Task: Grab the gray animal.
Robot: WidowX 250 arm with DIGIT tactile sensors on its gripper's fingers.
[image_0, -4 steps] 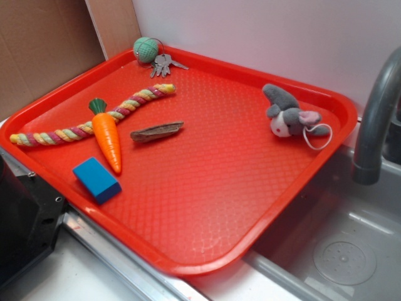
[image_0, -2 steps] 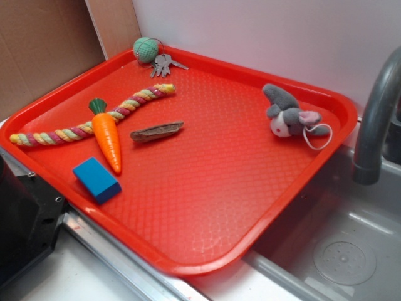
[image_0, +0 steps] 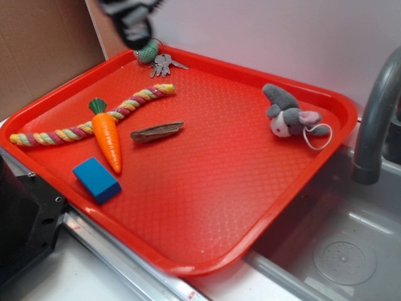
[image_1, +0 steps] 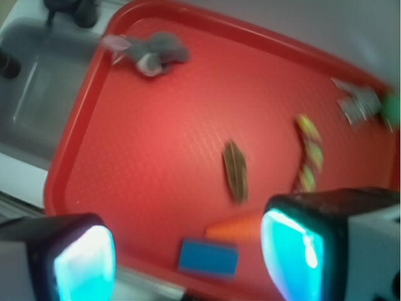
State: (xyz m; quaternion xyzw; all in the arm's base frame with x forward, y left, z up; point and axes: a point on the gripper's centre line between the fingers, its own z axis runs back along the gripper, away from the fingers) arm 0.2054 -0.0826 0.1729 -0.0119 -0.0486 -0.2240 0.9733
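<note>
Two glowing finger pads (image_1: 84, 263) frame my wrist view at the bottom, spread wide apart with nothing between them, so my claw (image_1: 188, 260) is open and empty above the near side of the red tray (image_1: 156, 150). In the outside view my claw (image_0: 128, 22) is only a dark blur at the top edge, cut off by the frame, above the green ball (image_0: 149, 51) and the keys (image_0: 164, 63) in the tray's back corner. Directly below me lie the blue block (image_1: 208, 257) and the orange carrot (image_1: 235, 229), the carrot partly hidden behind my right pad. Farther out sit the brown strip (image_1: 235, 170) and the striped rope (image_1: 308, 153), close to each other but apart. Most of the tray's middle is bare red surface, giving open room across to the gray animal (image_1: 152, 52), which lies alone near the far rim on the sink side, well apart from everything else, its white string loop (image_0: 317, 135) trailing toward the raised edge. Beyond that rim are the sink basin (image_0: 344, 251) and the gray faucet (image_0: 376, 119), which rises just beside the tray's corner. Motion blur smears the wrist view, so the keys and ball there are hard to make out.
</note>
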